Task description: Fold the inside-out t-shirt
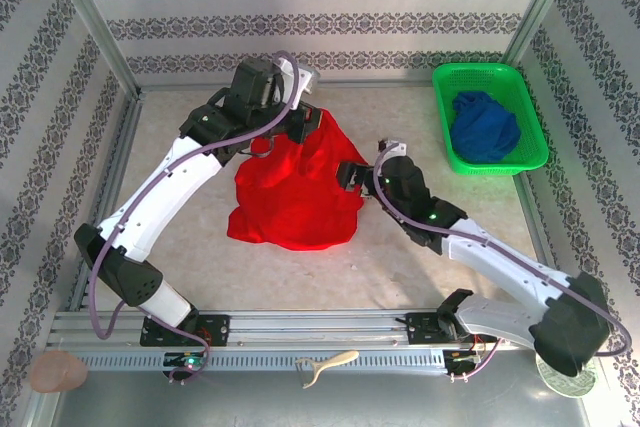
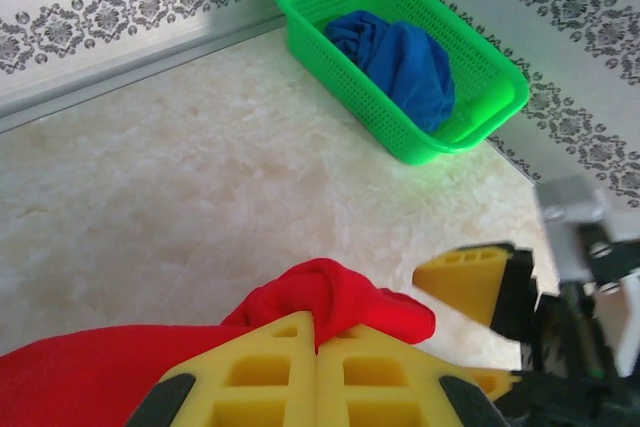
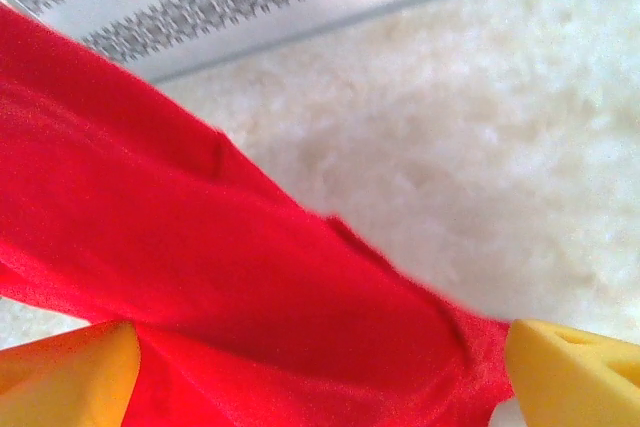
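Your left gripper [image 2: 316, 332] pinches the shirt's [image 1: 295, 197] far corner. Your right gripper [image 1: 350, 175] gapes wide, the shirt's right edge lying inside its jaws.

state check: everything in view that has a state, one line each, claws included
left claw: shut on the t-shirt, pinching a bunched edge
right claw: open, fingers either side of the red cloth
t-shirt: held up by the left claw, not folded
green basket: upright at the far right corner, holds the blue garment
blue garment: bunched up inside the basket
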